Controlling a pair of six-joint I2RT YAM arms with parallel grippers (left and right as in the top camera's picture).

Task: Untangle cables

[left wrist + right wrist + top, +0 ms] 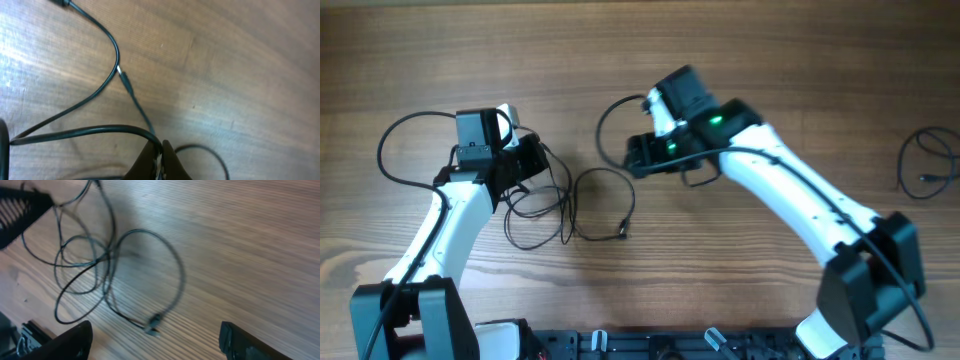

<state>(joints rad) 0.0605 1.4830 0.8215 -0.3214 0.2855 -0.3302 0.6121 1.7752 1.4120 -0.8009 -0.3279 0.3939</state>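
Observation:
A tangle of thin black cables lies on the wooden table between the arms. One loop runs out to the right and ends in a small plug. My left gripper sits at the tangle's upper left edge. In the left wrist view it is shut on one thin cable. My right gripper hovers above the loop's right side, open and empty. In the right wrist view its fingers are wide apart, with the tangle and the plug below.
Another thin black cable lies coiled at the table's far right edge. Thicker black arm cables loop beside the left arm and the right wrist. The arm bases stand along the front edge.

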